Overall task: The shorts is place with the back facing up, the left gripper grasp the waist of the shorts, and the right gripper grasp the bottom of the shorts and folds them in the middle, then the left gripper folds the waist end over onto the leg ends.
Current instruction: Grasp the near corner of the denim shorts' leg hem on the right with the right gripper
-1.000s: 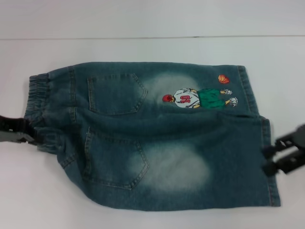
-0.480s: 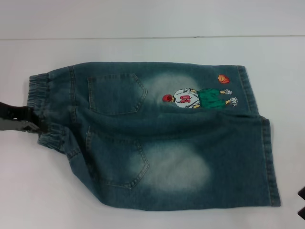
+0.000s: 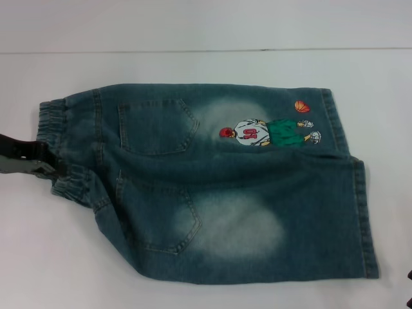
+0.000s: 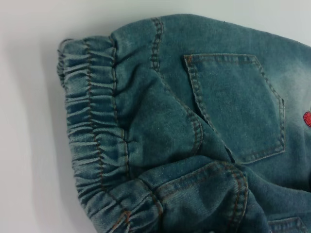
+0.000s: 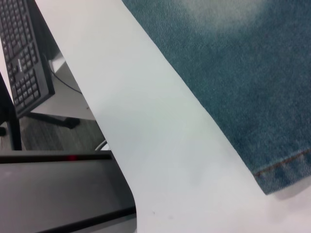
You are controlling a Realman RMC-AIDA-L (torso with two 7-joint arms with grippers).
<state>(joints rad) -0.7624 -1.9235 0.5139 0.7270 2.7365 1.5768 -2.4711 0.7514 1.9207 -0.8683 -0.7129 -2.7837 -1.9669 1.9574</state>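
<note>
Two back patch pockets face up on the shorts (image 3: 219,187), spread flat on a white table (image 3: 206,71). At the robot's left, the left gripper (image 3: 48,168) meets the bunched waist (image 3: 55,151); its fingers have closed on the band. Leg ends (image 3: 360,212) lie opposite. Digits on the cartoon basketball-player print (image 3: 267,132) are unreadable. Beyond the table edge, a keyboard (image 5: 24,53) is cut off.

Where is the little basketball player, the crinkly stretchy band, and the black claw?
basketball-player print (image 3: 267,132): head view, on his white shirt.
the waist (image 4: 90,141): left wrist view, on the gathered elastic.
left gripper (image 3: 46,164): head view, at its tip against the band.
</note>
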